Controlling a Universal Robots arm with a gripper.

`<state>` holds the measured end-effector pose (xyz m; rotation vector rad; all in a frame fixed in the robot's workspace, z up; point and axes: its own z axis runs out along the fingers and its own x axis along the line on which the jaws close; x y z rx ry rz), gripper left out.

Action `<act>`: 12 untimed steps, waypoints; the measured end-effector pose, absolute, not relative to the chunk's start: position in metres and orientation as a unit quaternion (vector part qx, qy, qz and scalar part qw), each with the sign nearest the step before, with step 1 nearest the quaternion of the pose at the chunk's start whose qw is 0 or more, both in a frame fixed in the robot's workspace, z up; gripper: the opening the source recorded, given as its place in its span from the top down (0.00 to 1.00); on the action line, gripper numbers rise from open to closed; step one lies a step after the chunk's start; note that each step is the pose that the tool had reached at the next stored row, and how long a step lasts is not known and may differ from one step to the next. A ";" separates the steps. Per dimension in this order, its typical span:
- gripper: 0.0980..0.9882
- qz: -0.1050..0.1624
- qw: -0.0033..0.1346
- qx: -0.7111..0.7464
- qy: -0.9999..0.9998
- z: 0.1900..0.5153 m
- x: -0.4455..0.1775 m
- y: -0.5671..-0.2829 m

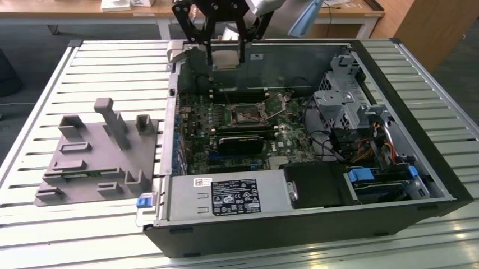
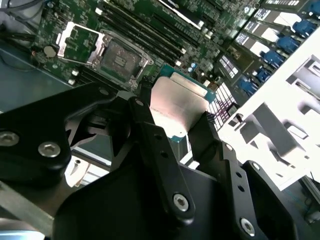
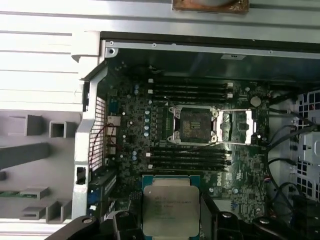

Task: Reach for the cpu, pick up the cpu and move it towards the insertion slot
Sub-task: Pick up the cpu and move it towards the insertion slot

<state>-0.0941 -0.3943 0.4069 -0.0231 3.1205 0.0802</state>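
Presently, findings as observed:
Gripper: the gripper [image 1: 226,56] hung over the rear edge of the open computer case [image 1: 419,185], black fingers [image 2: 155,145] pinching the cpu on two opposite sides.
Cpu: the cpu [image 3: 171,210] was held flat, silvery top up, clear of the board; also seen in the second wrist view [image 2: 179,106].
Insertion slot: the insertion slot [image 3: 194,125] lay open on the green motherboard [image 3: 240,175], frame swung aside, between the memory slots [image 3: 190,91].
Bench: a grey fixture [image 1: 93,162] sat on the slatted bench [image 1: 112,67] beside the case.
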 end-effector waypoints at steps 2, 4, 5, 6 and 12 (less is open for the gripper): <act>0.50 0.027 0.002 -0.007 1.000 0.406 -0.091 -0.393; 0.50 0.027 -0.004 -0.007 1.000 0.405 -0.087 -0.390; 0.50 0.027 -0.004 -0.007 1.000 0.404 -0.085 -0.390; 0.50 0.027 -0.004 -0.006 1.000 0.404 -0.083 -0.389; 0.50 0.027 -0.004 0.006 1.000 0.400 -0.074 -0.387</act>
